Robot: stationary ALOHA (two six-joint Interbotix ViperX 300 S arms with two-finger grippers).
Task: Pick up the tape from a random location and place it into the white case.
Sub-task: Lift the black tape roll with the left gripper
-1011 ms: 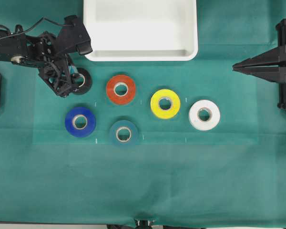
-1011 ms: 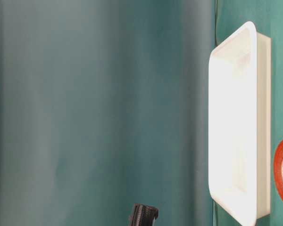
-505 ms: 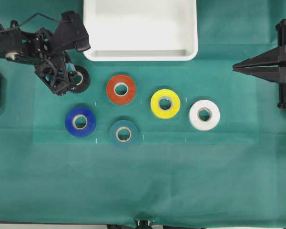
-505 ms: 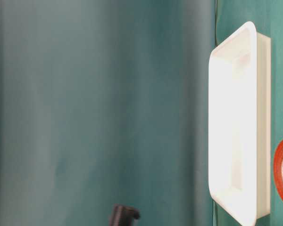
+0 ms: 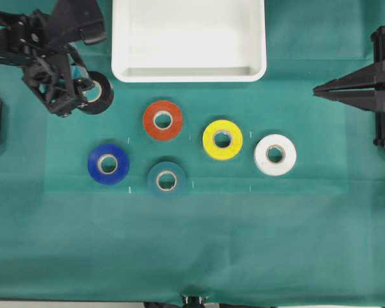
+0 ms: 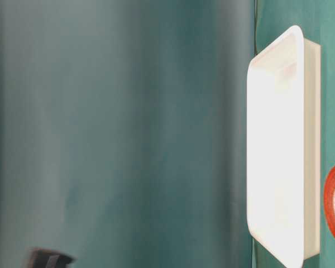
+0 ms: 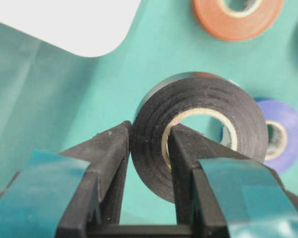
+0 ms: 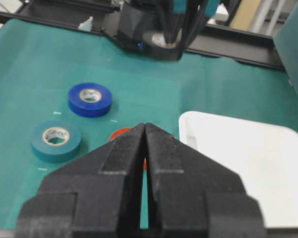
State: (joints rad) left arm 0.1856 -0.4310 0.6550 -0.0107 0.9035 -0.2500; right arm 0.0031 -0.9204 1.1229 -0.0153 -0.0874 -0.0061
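My left hand is clamped on the tape: in the left wrist view one finger presses the outside of the black roll and the other sits inside its pale core, pinching the wall between them. The roll stands on edge in the grip, and the green table cloth shows beneath it. From overhead I see the same roll in the left hand, near the lower left corner of the white case but outside it.

The case sits at the top middle of the table. Below it lie the other rolls, each flat and apart from its neighbours: the orange roll, the yellow roll, the white roll, the blue roll and the dark teal roll.

My right hand is closed, its fingers pressed together with only a thin seam between them. Overhead it hangs at the right edge, well away from the rolls and the case.
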